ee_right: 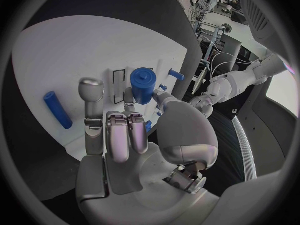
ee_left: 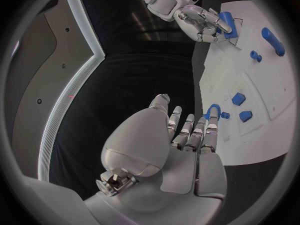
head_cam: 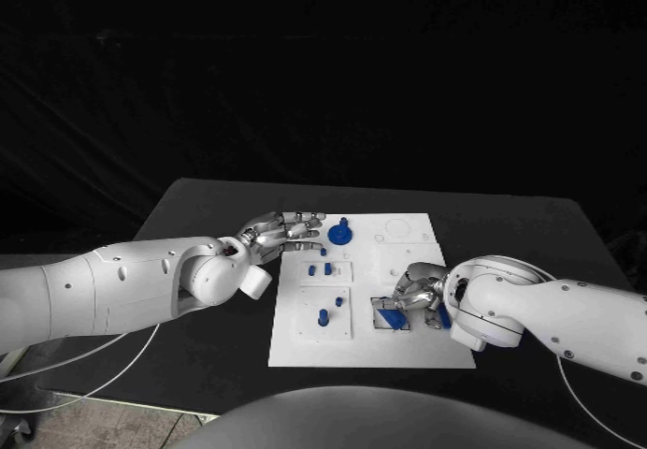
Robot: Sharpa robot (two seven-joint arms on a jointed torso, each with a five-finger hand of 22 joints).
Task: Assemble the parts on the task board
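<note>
The white task board (head_cam: 357, 346) lies mid-table. My left hand (head_cam: 277, 234) hovers at its far left corner with fingers spread and nothing in them; a round blue part (head_cam: 340, 231) stands just past the fingertips (ee_left: 212, 120). My right hand (head_cam: 418, 295) is over the board's near right side, at a square recess that holds a blue part (head_cam: 393, 318). In the right wrist view a blue cylinder (ee_right: 142, 85) stands between that hand's thumb and fingers. Its lower end is hidden. Four small blue pegs (head_cam: 320, 269) and a longer blue piece (head_cam: 323, 318) sit on the left half.
A blue rod (ee_right: 57, 110) lies on the board beside my right hand (ee_right: 134, 150). Round outlines (head_cam: 398, 229) mark the board's far right corner. Bare black table (head_cam: 202, 210) surrounds the board on all sides. My left forearm (head_cam: 135, 285) stretches over the table's left part.
</note>
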